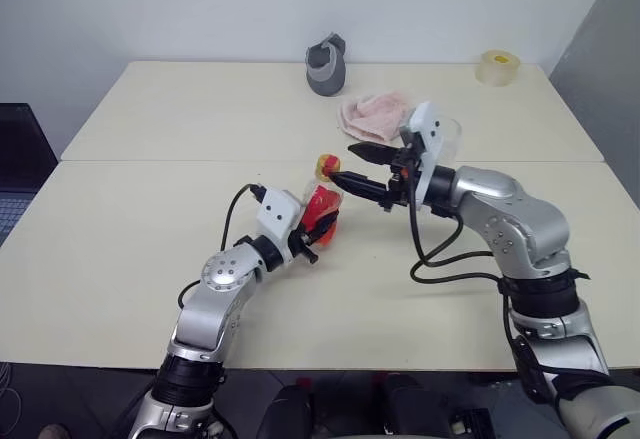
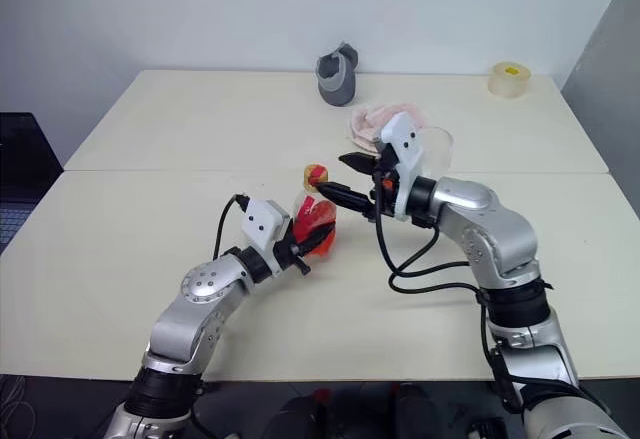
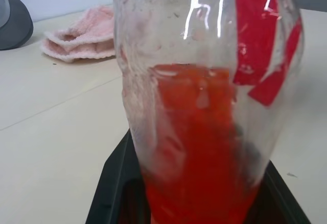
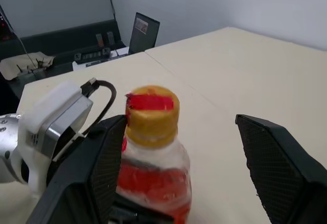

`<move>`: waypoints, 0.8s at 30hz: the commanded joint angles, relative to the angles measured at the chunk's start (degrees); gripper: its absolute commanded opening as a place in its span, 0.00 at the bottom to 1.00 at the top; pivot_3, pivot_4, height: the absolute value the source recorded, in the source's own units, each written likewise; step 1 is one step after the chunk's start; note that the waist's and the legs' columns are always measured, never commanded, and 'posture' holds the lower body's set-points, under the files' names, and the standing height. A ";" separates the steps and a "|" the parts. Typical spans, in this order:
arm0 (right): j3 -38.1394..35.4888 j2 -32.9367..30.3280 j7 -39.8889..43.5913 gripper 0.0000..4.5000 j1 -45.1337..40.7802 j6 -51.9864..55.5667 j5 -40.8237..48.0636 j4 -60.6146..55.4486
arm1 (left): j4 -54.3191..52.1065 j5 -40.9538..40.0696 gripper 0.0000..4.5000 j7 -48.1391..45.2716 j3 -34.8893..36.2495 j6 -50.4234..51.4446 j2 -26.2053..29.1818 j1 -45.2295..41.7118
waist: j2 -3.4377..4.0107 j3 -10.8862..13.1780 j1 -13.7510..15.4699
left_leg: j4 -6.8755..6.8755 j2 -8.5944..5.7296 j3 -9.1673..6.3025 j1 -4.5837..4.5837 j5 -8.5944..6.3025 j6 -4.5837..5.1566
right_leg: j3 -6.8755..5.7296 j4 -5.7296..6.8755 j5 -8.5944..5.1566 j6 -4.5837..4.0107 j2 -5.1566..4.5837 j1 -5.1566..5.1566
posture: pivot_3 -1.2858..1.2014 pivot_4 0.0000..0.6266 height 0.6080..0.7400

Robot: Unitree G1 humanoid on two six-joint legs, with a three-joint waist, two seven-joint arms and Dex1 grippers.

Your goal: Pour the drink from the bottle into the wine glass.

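Over the table (image 1: pixel 130 249), right gripper (image 1: pixel 357 168) flanks the bottle (image 1: pixel 322 206) cap.

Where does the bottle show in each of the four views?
Left eye: bottle near centre, held by the left gripper.
Right eye: just left of centre.
Left wrist: close up, half full of red drink.
Right wrist: lower centre, between the right gripper's open jaws.
Shared landmark: the pink cloth, also in the left wrist view.
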 commanded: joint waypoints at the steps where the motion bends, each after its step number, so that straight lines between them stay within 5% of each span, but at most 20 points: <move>1: -2.94 0.09 -0.47 0.81 0.16 2.17 3.49 -3.26 | -3.38 -0.63 0.28 -0.33 0.87 -2.20 -0.04 -0.46 | 0.00 0.00 -0.04 | 0.00 0.00 0.00 0.00 -0.03 0.06 | 0.01 0.00 0.00 0.00 0.00 0.00 | 0.52 0.24 1.00; 11: -2.36 6.29 -3.86 0.81 -2.20 6.05 9.10 -6.34 | -2.88 -0.70 0.28 -0.61 1.01 -2.16 0.04 -1.35 | 0.00 0.00 -0.06 | 0.02 0.01 0.03 0.01 -0.03 0.06 | 0.04 0.02 0.01 0.02 0.03 -0.01 | 0.52 0.24 1.00; 24: 2.44 10.49 -5.71 0.81 -4.20 -1.75 1.82 0.59 | -2.29 -0.65 0.28 -0.52 0.68 -1.80 -0.26 -2.30 | 0.00 0.00 -0.06 | 0.00 0.00 0.05 0.01 0.05 -0.07 | 0.05 -0.01 0.02 0.03 0.03 -0.01 | 0.52 0.24 1.00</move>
